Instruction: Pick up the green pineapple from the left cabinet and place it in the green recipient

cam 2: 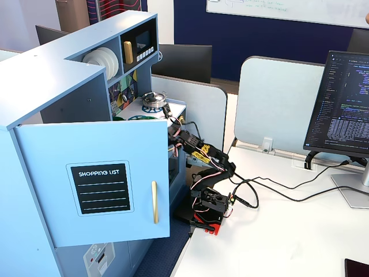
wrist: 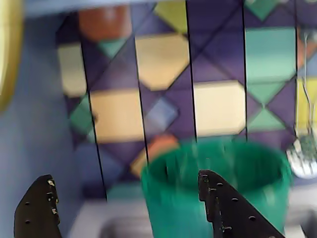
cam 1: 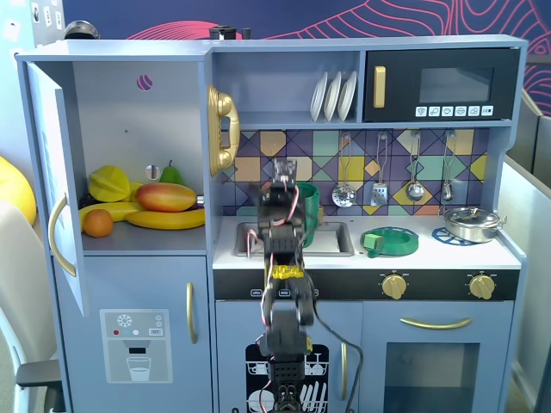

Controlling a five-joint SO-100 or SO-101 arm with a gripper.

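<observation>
My gripper (wrist: 124,177) is open and empty, its two black fingers (wrist: 42,208) wide apart. It hovers over the sink, facing the tiled back wall. The green recipient (wrist: 168,203), a tall dark-green pot, stands just ahead of the right finger; part of its inside shows. In a fixed view the arm covers most of the pot (cam 1: 312,206), with the gripper (cam 1: 284,169) raised in front of it. The left cabinet (cam 1: 146,243) stands with its door (cam 1: 53,172) swung open. On its shelf lie yellow, orange and red fruit and a green pear (cam 1: 170,173). No green pineapple shows in any view.
A flat green lid (cam 1: 392,241) and a silver pan (cam 1: 472,224) sit on the counter right of the sink (cam 1: 331,241). Utensils (cam 1: 344,194) hang on the tiled wall. A yellow phone (cam 1: 222,129) hangs on the cabinet's side. The open door (cam 2: 98,179) juts out beside the arm.
</observation>
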